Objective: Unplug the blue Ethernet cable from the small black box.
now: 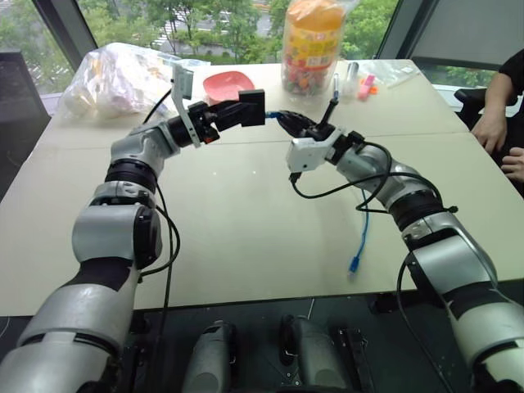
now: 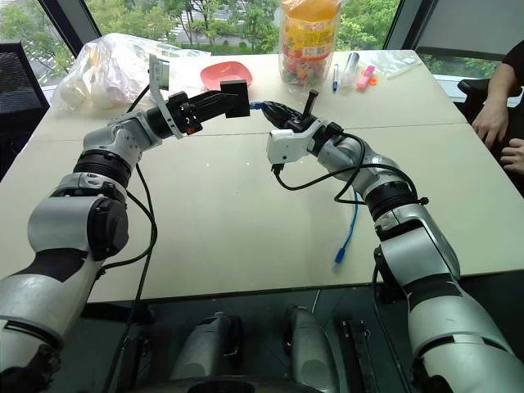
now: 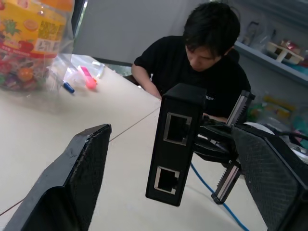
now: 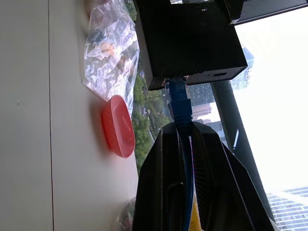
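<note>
Both arms meet in mid-air above the bench, the box raised between them; the left fingers stand apart on either side of the box, and whether they press it cannot be told; the box's near face carries two empty ports, one above the other. At the box's 3 o'clock side in the head view the cable is still plugged in, its blue boot seated in a port; the right fingers are closed on the cable just behind that boot. From the right gripper the cable drops under the right forearm and trails toward 6 o'clock, its free plug lying on the bench near the front edge. At 12 o'clock on the bench stand a candy jar and a red bowl; a clear bag lies at 10 o'clock, pens at 1 o'clock. A person in black sits at the 3 o'clock side.
</note>
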Controlling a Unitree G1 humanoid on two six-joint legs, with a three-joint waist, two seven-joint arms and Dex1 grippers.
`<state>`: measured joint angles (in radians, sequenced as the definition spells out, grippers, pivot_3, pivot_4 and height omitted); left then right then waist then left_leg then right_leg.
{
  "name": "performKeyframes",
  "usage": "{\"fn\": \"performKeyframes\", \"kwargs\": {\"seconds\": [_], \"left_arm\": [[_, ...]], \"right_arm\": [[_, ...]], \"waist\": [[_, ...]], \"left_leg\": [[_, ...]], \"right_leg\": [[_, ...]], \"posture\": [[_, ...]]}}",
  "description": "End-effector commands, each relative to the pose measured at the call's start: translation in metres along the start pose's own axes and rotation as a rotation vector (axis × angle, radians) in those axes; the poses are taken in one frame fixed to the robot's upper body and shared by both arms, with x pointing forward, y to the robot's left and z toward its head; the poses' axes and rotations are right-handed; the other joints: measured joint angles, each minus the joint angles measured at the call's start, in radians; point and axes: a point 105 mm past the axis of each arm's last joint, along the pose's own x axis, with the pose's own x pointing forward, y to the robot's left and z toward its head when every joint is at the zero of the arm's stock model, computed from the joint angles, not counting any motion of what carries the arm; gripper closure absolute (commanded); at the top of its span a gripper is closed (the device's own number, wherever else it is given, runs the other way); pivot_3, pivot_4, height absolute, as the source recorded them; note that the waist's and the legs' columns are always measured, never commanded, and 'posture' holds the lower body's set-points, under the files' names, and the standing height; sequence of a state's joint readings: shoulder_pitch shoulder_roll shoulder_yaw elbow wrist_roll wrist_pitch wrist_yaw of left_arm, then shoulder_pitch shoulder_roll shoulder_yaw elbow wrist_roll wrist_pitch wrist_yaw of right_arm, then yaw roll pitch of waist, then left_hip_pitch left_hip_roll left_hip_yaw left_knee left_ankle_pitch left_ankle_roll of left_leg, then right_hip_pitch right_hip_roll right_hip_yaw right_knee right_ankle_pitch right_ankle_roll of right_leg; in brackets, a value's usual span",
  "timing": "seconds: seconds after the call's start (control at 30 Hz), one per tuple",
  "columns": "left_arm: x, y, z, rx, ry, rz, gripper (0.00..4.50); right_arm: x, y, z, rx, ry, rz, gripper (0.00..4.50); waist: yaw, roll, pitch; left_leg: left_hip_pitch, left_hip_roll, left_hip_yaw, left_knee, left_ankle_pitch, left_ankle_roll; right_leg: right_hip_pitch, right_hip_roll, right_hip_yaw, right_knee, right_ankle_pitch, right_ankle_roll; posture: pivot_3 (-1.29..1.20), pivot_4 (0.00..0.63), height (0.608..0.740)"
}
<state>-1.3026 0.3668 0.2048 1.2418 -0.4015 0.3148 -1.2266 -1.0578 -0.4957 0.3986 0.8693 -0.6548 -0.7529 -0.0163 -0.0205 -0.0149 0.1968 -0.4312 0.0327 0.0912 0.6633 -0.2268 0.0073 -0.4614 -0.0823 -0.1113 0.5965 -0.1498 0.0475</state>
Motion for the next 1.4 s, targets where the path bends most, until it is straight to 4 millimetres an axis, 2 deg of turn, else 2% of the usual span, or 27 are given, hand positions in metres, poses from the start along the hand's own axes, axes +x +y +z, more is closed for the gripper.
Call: {"fn": "performKeyframes", "kwargs": {"seconds": [0.03, 0.17, 0.27, 0.33, 0.43, 0.47, 0.53, 0.57, 0.63, 0.7, 0.77, 0.87, 0.93, 1.17, 1.4], "left_arm": [[0.008, -0.01, 0.015, 0.029, -0.033, -0.057, 2.3], [0.009, -0.012, 0.011, 0.02, -0.022, -0.081, 3.88], [0.007, -0.01, 0.01, 0.009, -0.034, -0.064, 3.99], [0.006, -0.006, 0.006, 0.004, -0.029, -0.038, 3.99], [0.002, -0.005, 0.005, -0.035, -0.055, -0.038, 3.99], [0.001, -0.005, 0.006, -0.056, -0.07, -0.045, 3.99], [-0.003, -0.006, 0.007, -0.113, -0.1, -0.069, 3.99], [-0.005, -0.008, 0.007, -0.14, -0.107, -0.09, 3.99], [-0.007, -0.011, 0.005, -0.166, -0.107, -0.117, 3.99], [-0.007, -0.018, -0.003, -0.176, -0.066, -0.181, 3.99], [-0.006, -0.023, -0.007, -0.19, -0.053, -0.218, 3.99], [-0.006, -0.031, -0.001, -0.263, -0.12, -0.279, 3.99], [-0.007, -0.033, 0.002, -0.29, -0.161, -0.297, 3.99], [-0.005, -0.043, 0.0, -0.304, -0.161, -0.344, 3.99], [-0.005, -0.048, -0.003, -0.302, -0.15, -0.359, 3.99]], "right_arm": [[0.002, -0.013, 0.009, -0.023, -0.034, -0.047, 4.5], [0.0, -0.009, 0.009, -0.026, -0.03, -0.032, 4.5], [0.0, -0.009, 0.008, -0.014, -0.025, -0.023, 4.5], [-0.003, -0.012, 0.007, 0.009, -0.021, -0.048, 3.67], [-0.025, -0.003, -0.019, 0.124, 0.103, -0.028, 2.37], [-0.036, 0.001, -0.029, 0.203, 0.155, -0.028, 1.78], [-0.052, 0.008, -0.038, 0.54, 0.239, -0.081, 0.8], [-0.057, 0.008, -0.036, 0.789, 0.243, -0.139, 0.8], [-0.061, 0.008, -0.024, 1.129, 0.198, -0.177, 0.8], [-0.064, 0.007, 0.008, 1.59, 0.018, -0.14, 0.8], [-0.067, 0.002, 0.029, 1.79, -0.101, -0.074, 0.8], [-0.061, -0.008, 0.05, 2.031, -0.237, -0.106, 0.8], [-0.054, -0.008, 0.062, 2.082, -0.263, -0.108, 0.8], [-0.04, -0.005, 0.073, 2.115, -0.267, -0.129, 0.8], [-0.036, -0.007, 0.07, 2.117, -0.275, -0.147, 0.8]], "waist": [[0.001, 0.0, 0.0], [0.002, 0.0, 0.0], [0.002, 0.0, 0.0], [0.002, 0.0, 0.0], [0.005, 0.0, 0.0], [0.007, 0.0, 0.0], [0.01, -0.001, 0.0], [0.009, -0.001, 0.0], [0.001, -0.001, 0.0], [-0.001, -0.001, 0.0], [-0.001, -0.001, 0.0], [0.003, -0.001, 0.0], [0.006, -0.001, 0.0], [0.009, -0.001, 0.0], [0.008, -0.001, 0.0]], "left_leg": [[0.0, 0.0, 0.0, 0.0, 0.0, 0.0], [0.0, 0.0, 0.0, 0.0, 0.0, 0.0], [0.0, 0.0, 0.0, 0.0, 0.0, 0.0], [0.0, 0.0, 0.0, 0.0, 0.0, 0.0], [0.0, 0.0, -0.001, 0.0, 0.0, 0.0], [0.0, 0.0, -0.001, 0.0, 0.0, 0.0], [0.0, 0.0, -0.002, 0.0, 0.0, 0.0], [0.0, 0.0, -0.003, 0.001, 0.0, 0.001], [0.0, 0.0, -0.005, 0.001, -0.001, 0.001], [0.0, 0.001, -0.005, 0.001, -0.001, 0.001], [0.001, 0.004, -0.007, 0.001, 0.0, 0.001], [0.002, 0.006, -0.007, 0.002, 0.0, 0.001], [0.003, 0.007, -0.007, 0.002, -0.001, 0.001], [0.0, 0.006, -0.006, 0.002, -0.001, 0.001], [-0.002, 0.005, -0.007, 0.002, -0.001, 0.001]], "right_leg": [[0.0, 0.0, 0.0, 0.0, 0.0, 0.0], [0.0, 0.0, 0.0, 0.0, 0.0, 0.0], [0.0, 0.0, 0.0, 0.0, 0.0, 0.0], [0.0, 0.0, 0.0, 0.0, 0.0, 0.0], [0.0, 0.0, 0.0, 0.0, 0.0, 0.0], [0.001, 0.0, 0.0, 0.0, 0.0, 0.0], [0.002, -0.001, 0.0, -0.001, 0.0, 0.0], [0.003, -0.001, -0.001, -0.001, 0.0, 0.0], [0.003, -0.001, 0.0, -0.001, 0.001, -0.001], [0.001, 0.0, 0.0, 0.001, 0.001, -0.002], [0.001, 0.001, 0.0, 0.002, 0.002, -0.003], [0.002, 0.002, 0.0, 0.002, 0.001, -0.002], [0.002, 0.002, -0.001, 0.002, 0.002, -0.003], [0.001, 0.001, -0.001, 0.0, 0.002, -0.003], [0.0, 0.001, -0.001, 0.0, 0.001, -0.002]], "posture": [[0.0, 0.15, 0.74], [0.0, 0.15, 0.74], [0.0, 0.15, 0.74], [0.0, 0.15, 0.74], [0.0, 0.15, 0.74], [0.0, 0.15, 0.74], [0.0, 0.15, 0.74], [0.0, 0.15, 0.74], [0.0, 0.15, 0.74], [0.0, 0.15, 0.74], [0.0, 0.15, 0.74], [0.0, 0.15, 0.74], [0.0, 0.15, 0.74], [0.0, 0.15, 0.74], [0.0, 0.15, 0.74]]}}
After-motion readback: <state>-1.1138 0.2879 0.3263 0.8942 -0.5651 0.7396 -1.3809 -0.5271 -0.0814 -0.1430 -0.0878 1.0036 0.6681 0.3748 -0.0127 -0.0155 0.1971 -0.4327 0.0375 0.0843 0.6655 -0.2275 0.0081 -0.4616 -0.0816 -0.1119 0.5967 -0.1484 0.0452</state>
